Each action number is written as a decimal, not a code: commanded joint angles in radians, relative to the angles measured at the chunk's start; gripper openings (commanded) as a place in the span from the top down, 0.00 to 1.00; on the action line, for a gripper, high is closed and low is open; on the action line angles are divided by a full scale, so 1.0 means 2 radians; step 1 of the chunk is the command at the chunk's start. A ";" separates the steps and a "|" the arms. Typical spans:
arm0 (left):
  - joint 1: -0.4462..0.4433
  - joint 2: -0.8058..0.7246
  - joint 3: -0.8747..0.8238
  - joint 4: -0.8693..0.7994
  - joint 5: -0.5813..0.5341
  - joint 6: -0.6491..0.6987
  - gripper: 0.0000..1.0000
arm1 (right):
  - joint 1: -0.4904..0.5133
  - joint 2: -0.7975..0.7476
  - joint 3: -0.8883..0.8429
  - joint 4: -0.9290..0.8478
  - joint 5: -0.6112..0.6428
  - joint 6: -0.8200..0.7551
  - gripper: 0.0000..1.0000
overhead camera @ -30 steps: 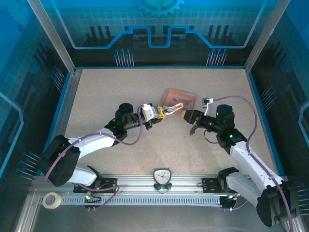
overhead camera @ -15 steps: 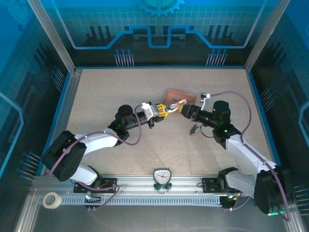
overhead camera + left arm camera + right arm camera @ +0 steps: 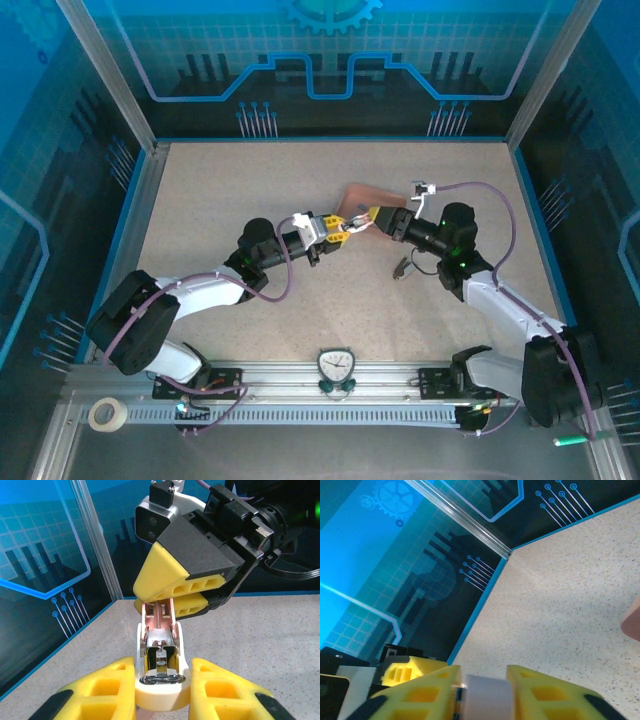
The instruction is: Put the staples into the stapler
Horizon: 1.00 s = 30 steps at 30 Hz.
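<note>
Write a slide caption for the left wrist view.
Left gripper holds the mini stapler while the right gripper pinches its far end.

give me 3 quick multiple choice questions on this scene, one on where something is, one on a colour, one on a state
1. Where is the stapler?
A) lying in the tray
B) held between the two end effectors, off the table
C) on the rail by the arm bases

2. What colour are the end effectors' fingers?
A) yellow
B) green
C) white

3. What is the right end effector doing?
A) hanging open above the tray
B) resting on the table
C) shut on the stapler's far end

Answers:
1 B: the left end effector clamps the stapler's pale base while the right one grips its other end, with the table behind it.
2 A: both wrist views show yellow fingers.
3 C: in the left wrist view its fingers pinch the stapler's end.
</note>
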 commanded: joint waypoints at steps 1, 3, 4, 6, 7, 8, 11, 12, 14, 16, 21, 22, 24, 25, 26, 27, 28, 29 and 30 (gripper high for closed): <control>-0.004 0.000 -0.010 0.029 -0.006 -0.006 0.69 | 0.005 -0.014 0.007 0.020 0.004 -0.010 0.77; -0.004 -0.004 -0.011 0.021 -0.022 -0.009 0.59 | 0.005 -0.026 0.010 0.004 0.012 -0.026 0.79; -0.003 -0.009 -0.012 0.011 -0.026 -0.009 0.54 | 0.004 -0.032 0.014 -0.012 0.017 -0.039 0.79; -0.004 -0.023 -0.010 -0.023 -0.037 -0.007 0.44 | 0.005 -0.047 0.024 -0.058 0.029 -0.073 0.80; -0.004 -0.029 -0.008 -0.040 -0.042 -0.006 0.41 | 0.006 -0.054 0.031 -0.082 0.037 -0.092 0.80; -0.004 -0.037 -0.005 -0.064 -0.045 -0.004 0.39 | 0.008 -0.062 0.038 -0.109 0.048 -0.117 0.80; -0.003 -0.062 0.011 -0.138 -0.044 0.006 0.35 | 0.023 -0.082 0.058 -0.188 0.091 -0.185 0.80; -0.004 -0.069 0.018 -0.165 -0.044 0.010 0.35 | 0.030 -0.087 0.064 -0.209 0.106 -0.207 0.80; -0.007 -0.078 0.036 -0.219 -0.050 0.016 0.35 | 0.045 -0.092 0.076 -0.241 0.131 -0.240 0.81; -0.012 -0.083 0.054 -0.266 -0.054 0.027 0.37 | 0.059 -0.092 0.087 -0.267 0.154 -0.264 0.81; -0.034 -0.074 0.086 -0.314 -0.085 0.048 0.40 | 0.096 -0.081 0.105 -0.294 0.194 -0.291 0.80; -0.038 -0.070 0.091 -0.317 -0.093 0.049 0.39 | 0.101 -0.079 0.107 -0.295 0.197 -0.294 0.80; -0.048 -0.059 0.106 -0.328 -0.105 0.055 0.38 | 0.113 -0.073 0.111 -0.295 0.205 -0.298 0.81; -0.052 -0.054 0.111 -0.331 -0.109 0.057 0.38 | 0.117 -0.072 0.112 -0.293 0.209 -0.298 0.81; -0.056 -0.049 0.117 -0.333 -0.111 0.060 0.38 | 0.122 -0.069 0.112 -0.291 0.212 -0.299 0.80; -0.060 -0.045 0.121 -0.334 -0.112 0.060 0.38 | 0.126 -0.067 0.113 -0.290 0.214 -0.300 0.81; -0.063 -0.040 0.125 -0.334 -0.114 0.059 0.38 | 0.129 -0.065 0.115 -0.289 0.215 -0.300 0.81; -0.066 -0.036 0.128 -0.333 -0.117 0.058 0.38 | 0.132 -0.063 0.115 -0.287 0.216 -0.300 0.81; -0.068 -0.032 0.131 -0.331 -0.121 0.057 0.38 | 0.135 -0.062 0.115 -0.286 0.216 -0.301 0.81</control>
